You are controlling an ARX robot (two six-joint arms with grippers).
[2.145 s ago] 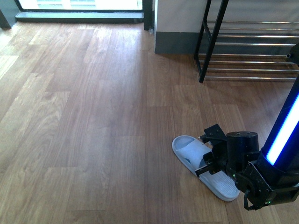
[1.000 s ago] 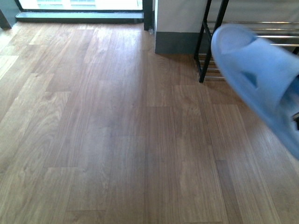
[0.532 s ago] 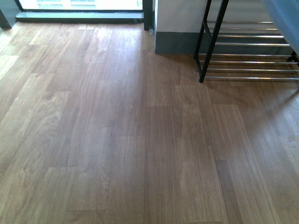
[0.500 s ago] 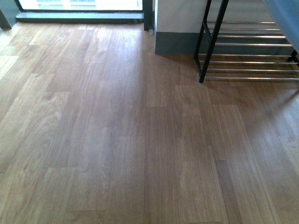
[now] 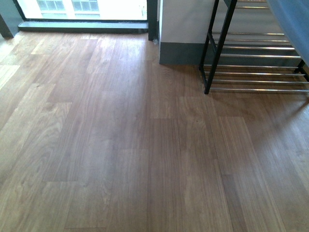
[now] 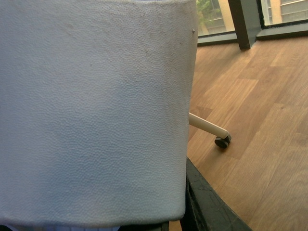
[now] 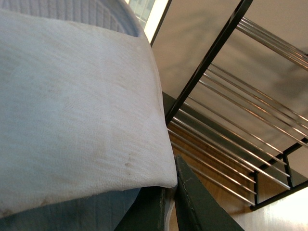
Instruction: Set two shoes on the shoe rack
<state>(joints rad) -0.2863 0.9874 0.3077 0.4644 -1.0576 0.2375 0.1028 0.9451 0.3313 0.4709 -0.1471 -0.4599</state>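
Observation:
In the left wrist view a pale blue-white slide (image 6: 91, 110) fills most of the picture, and my left gripper (image 6: 168, 214) is shut on it, one black finger (image 6: 207, 207) pressed against its edge. My right gripper (image 7: 166, 195) is shut on a second slide (image 7: 72, 106), held up in front of the shoe rack (image 7: 231, 125), whose chrome rods and black frame lie just beyond it. From the front, the shoe rack (image 5: 256, 72) stands at the far right against the wall. A blurred blue edge of the held slide (image 5: 294, 24) shows at the top right corner. Neither arm shows there.
Wood plank floor (image 5: 120, 145) spreads across the front view. A grey wall base (image 5: 181, 52) and a dark window post (image 5: 152, 19) stand left of the rack. A white leg on a black caster (image 6: 221, 141) rests on the floor beyond the left slide.
The right gripper has lifted its slide off the floor and carried it up and right, until only an edge shows. The rack now sits slightly lower in the front view.

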